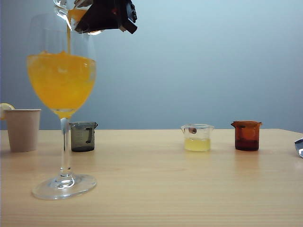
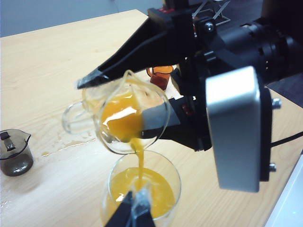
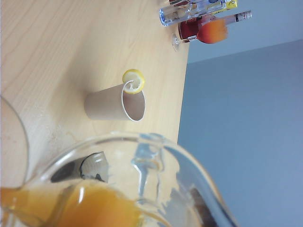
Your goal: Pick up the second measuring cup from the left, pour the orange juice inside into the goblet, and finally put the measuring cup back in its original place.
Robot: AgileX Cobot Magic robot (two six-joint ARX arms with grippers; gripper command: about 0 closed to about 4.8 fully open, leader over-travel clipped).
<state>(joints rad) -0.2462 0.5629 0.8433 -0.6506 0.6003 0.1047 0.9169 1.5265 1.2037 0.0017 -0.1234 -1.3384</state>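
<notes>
I had the right claw clamped on the second measuring cup, tipped at 12 o'clock over the goblet. Orange juice streamed down, and the bowl was over half full. My left claw hung by the rim; it was shut on nothing. Along the counter, toward 3 o'clock, stood a paper cup, an empty grey cup, a clear cup of pale yellow liquid and an amber cup
</notes>
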